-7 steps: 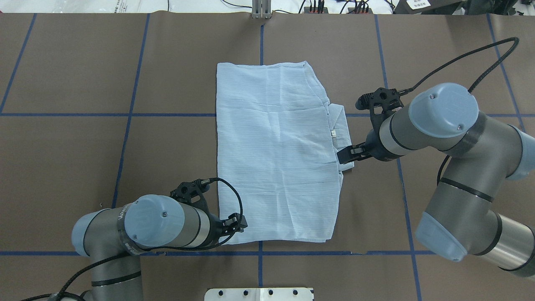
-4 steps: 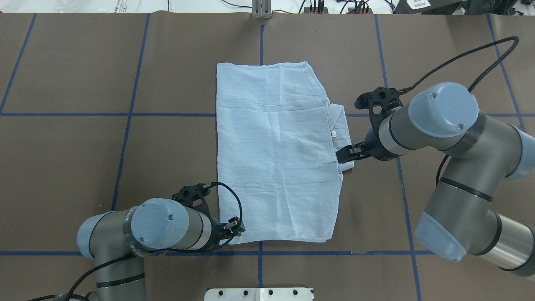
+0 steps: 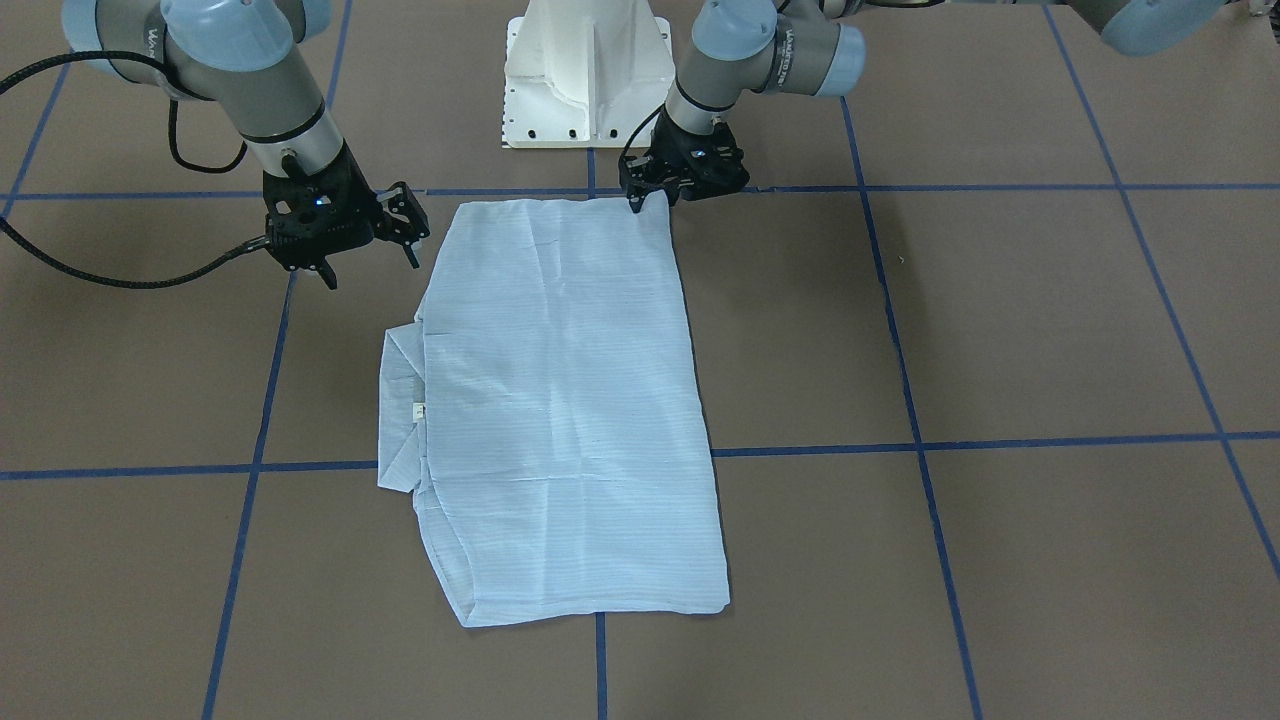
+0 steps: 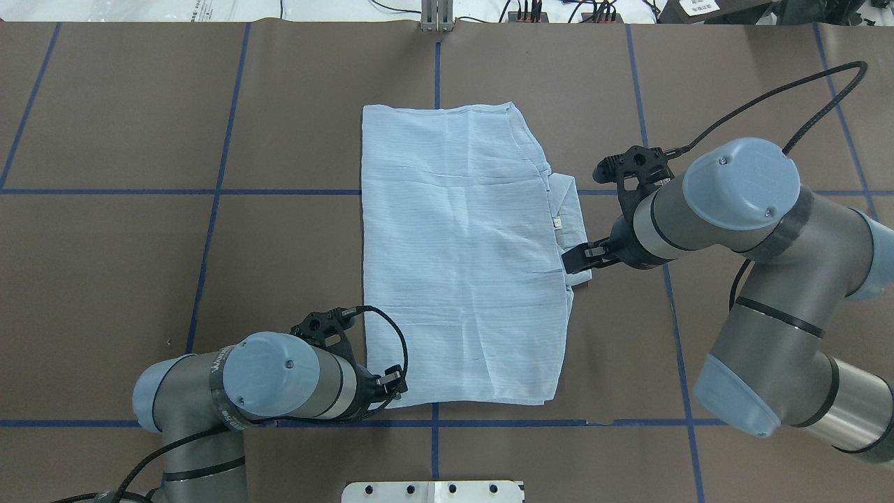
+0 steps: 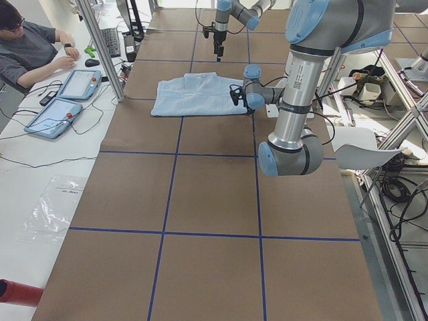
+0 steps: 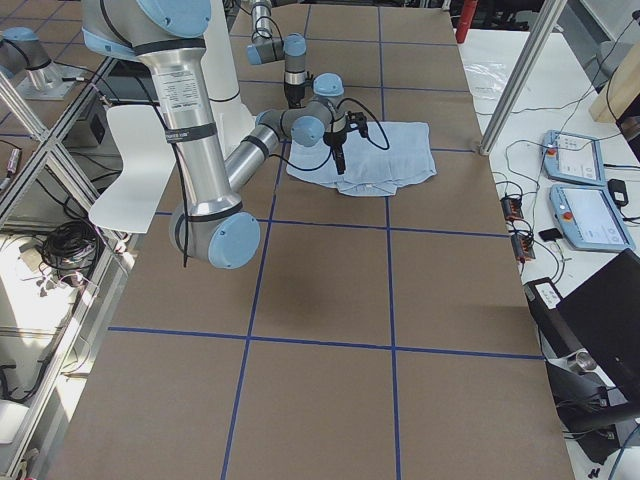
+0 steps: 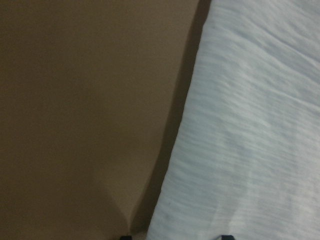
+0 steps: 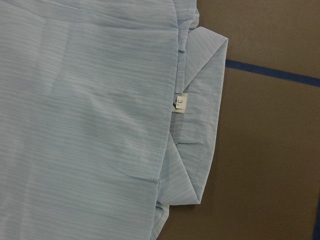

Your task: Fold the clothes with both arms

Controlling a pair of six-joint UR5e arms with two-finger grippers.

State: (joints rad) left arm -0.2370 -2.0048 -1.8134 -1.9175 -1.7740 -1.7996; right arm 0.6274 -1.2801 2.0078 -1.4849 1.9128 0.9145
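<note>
**A:** Overhead exterior first. Where is the shirt (image 4: 461, 251)?

**B:** It lies flat in the middle of the brown surface (image 4: 140, 279), folded into a tall rectangle whose long sides run up and down the frame. It is light blue, finely striped and a little creased. The collar (image 4: 569, 209) pokes out past the right edge about halfway down, and a small white label (image 8: 181, 103) marked 3 sits at the collar's inner side.

**A:** And the left tool (image 4: 391, 383)?

**B:** It is low at the shirt's lower left corner. In the front-facing view that corner is the cloth's upper right one, and a dark fingertip (image 3: 634, 204) sits right at it. The left wrist view is very close, with bare surface on the left and cloth on the right. Two dark tips just show at its bottom edge, set apart, with the cloth's edge between them. So the jaws stand parted and are not closed on the cloth.

**A:** The right tool (image 3: 368, 262)?

**B:** Its fingers are spread wide and hold nothing. In the front-facing view it hangs at the upper left, just beside the shirt's corner and clear of the cloth. From overhead one finger overlaps the collar's lower tip, and the right wrist view looks down on the collar and label from above.

**A:** Anything else around?

**B:** Blue tape lines (image 4: 209, 230) cross the surface in a grid. The robot's white base (image 3: 588, 70) is at the top centre of the front-facing view. In the exterior left view a person (image 5: 33, 50) sits at the upper left beside two tablets (image 5: 67, 100).
</note>
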